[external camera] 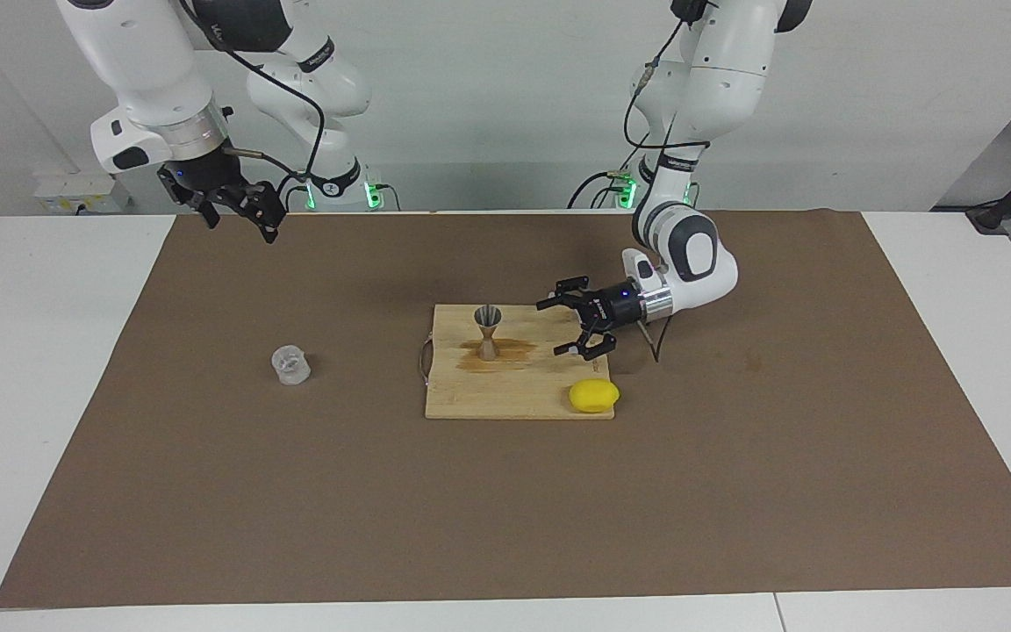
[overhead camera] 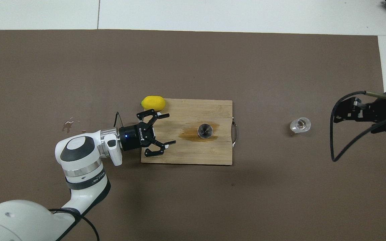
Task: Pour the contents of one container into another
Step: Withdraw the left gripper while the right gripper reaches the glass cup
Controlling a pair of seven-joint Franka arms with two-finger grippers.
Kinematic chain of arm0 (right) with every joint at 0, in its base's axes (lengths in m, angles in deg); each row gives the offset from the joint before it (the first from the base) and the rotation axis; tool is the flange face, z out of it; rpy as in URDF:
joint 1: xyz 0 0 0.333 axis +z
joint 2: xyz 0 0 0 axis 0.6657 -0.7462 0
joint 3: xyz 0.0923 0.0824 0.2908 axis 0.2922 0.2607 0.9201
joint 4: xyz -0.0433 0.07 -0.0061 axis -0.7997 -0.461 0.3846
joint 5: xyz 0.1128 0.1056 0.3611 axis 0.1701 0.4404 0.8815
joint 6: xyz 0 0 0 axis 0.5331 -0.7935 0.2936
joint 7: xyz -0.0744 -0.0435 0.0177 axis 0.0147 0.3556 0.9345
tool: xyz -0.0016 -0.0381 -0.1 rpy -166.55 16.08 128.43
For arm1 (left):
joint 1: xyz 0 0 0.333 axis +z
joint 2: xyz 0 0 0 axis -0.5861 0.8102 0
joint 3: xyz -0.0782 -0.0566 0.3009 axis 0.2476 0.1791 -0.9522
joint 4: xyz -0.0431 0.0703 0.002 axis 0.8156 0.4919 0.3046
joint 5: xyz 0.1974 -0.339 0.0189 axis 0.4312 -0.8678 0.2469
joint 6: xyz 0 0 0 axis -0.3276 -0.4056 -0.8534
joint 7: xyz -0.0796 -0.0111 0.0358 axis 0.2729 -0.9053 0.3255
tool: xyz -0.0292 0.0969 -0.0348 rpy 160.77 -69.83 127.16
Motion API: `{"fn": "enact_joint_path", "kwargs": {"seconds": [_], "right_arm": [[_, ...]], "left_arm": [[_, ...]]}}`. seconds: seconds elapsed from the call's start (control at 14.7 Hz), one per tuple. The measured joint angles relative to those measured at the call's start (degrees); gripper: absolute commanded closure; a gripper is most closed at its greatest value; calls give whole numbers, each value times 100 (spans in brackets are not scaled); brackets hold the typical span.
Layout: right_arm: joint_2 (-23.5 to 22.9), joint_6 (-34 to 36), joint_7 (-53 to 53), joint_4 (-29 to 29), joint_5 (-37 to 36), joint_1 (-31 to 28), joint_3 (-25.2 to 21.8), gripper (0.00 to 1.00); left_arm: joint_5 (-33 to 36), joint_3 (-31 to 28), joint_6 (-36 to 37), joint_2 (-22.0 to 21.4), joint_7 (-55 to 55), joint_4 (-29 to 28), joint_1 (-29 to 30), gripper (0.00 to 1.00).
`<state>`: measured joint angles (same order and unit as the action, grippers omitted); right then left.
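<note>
The clear plastic cup (external camera: 290,365) (overhead camera: 300,125) stands upright on the brown mat toward the right arm's end, with nothing touching it. The silvery hourglass jigger (external camera: 488,332) (overhead camera: 205,130) stands upright on the wooden cutting board (external camera: 514,395) (overhead camera: 193,107), on a brown wet stain (overhead camera: 189,135). My left gripper (external camera: 552,329) (overhead camera: 170,129) hovers open and empty over the board's end toward the left arm, a hand's width from the jigger. My right gripper (external camera: 240,226) (overhead camera: 342,113) hangs open and empty over the mat at the right arm's end, apart from the cup.
A yellow lemon (external camera: 594,395) (overhead camera: 152,103) lies at the board's corner away from the robots, toward the left arm's end. A few spilled drops (overhead camera: 68,124) sit on the mat at the left arm's end. A metal handle (overhead camera: 235,134) sticks out of the board toward the cup.
</note>
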<state>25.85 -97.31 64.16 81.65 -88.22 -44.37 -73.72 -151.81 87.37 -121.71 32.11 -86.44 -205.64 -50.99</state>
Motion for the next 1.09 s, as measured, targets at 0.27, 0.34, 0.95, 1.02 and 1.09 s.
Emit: {"fn": "enact_joint_path", "kwargs": {"seconds": [0.27, 0.34, 0.95, 1.02, 1.09], "right_arm": [[-25, 0, -62, 3, 0, -51, -1, 6], [-25, 0, -63, 3, 0, -54, -1, 6], [-25, 0, -65, 3, 0, -137, -1, 6], [-25, 0, -74, 3, 0, -141, -1, 6], [-25, 0, -99, 3, 0, -151, -1, 6]], "left_arm": [[701, -6, 299, -220, 0, -255, 518, 0], [918, -8, 384, -253, 0, -265, 678, 0], [3675, -49, 1301, -672, 256, -179, 2429, 0], [4007, -51, 1392, -706, 311, -91, 2606, 0], [4328, -53, 1500, -729, 386, 19, 2764, 0]]}}
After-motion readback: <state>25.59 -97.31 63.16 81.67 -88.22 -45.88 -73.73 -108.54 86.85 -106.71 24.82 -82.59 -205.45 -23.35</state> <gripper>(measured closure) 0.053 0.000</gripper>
